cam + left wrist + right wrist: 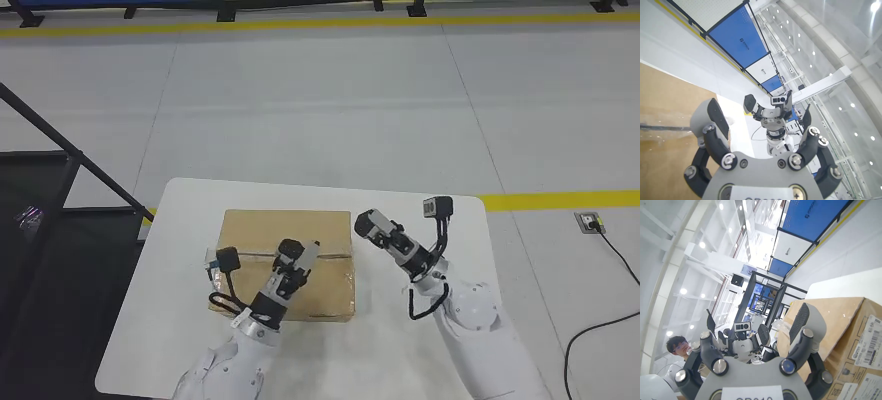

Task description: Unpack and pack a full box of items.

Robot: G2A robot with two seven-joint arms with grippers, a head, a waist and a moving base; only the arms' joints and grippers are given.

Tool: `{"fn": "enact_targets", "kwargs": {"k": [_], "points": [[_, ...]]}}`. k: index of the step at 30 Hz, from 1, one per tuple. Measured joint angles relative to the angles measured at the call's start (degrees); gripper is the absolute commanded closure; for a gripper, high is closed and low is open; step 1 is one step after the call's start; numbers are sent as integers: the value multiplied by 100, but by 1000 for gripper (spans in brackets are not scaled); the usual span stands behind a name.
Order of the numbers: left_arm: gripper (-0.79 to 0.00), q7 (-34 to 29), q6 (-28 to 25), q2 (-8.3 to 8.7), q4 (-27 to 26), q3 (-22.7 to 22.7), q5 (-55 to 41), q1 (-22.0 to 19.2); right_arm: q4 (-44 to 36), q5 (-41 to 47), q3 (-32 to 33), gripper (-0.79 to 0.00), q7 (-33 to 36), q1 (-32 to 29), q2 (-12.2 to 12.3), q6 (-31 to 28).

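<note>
A closed brown cardboard box point(285, 250) lies in the middle of the white table point(180, 300), its top seam sealed with clear tape point(662, 128). Printed labels point(868, 340) cover the side facing the right arm. My left gripper point(298, 256) hovers over the middle of the lid, open with nothing between its fingers point(717, 117). My right gripper point(366, 224) hangs just off the box's right edge, also open and empty, with one finger point(800, 321) close to the box's top corner. Each wrist view shows the other arm's gripper farther off.
Crumpled clear plastic point(780, 324) lies at the box's far end, seen from the right wrist. A black frame point(60, 170) stands off the table's left side. Bare table surface stretches left of the box and along the near edge point(340, 370).
</note>
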Motion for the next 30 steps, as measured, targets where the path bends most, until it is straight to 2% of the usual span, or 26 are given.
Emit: {"fn": "enact_targets", "kwargs": {"k": [3, 6, 12, 15, 18, 21, 26, 30], "points": [[-785, -120, 67, 35, -145, -444, -418, 109, -351, -89, -3, -785, -77, -155, 13, -104], [-785, -412, 264, 72, -106, -935, -996, 127, -503, 31, -103, -785, 234, -62, 20, 190], [-785, -2044, 599, 205, 312, -2017, -2619, -119, -520, 20, -511, -785, 252, 190, -45, 116], [-785, -2854, 686, 269, 647, -2347, -3150, -280, -184, 226, -829, -785, 757, 544, -83, 696], [-785, -3482, 709, 320, 956, -2421, -3289, -447, 363, 511, -1091, -785, 1273, 952, -132, 1235], [-785, -3806, 640, 348, 1238, -2333, -3229, -586, 1003, 808, -1303, -785, 1723, 1335, -191, 1660], [-785, -3872, 486, 357, 1558, -2106, -3157, -707, 1806, 1039, -1527, -785, 2056, 1753, -279, 1675], [-785, -3862, 440, 368, 1735, -2004, -3108, -780, 2231, 1050, -1702, -785, 2005, 1930, -353, 1696]]}}
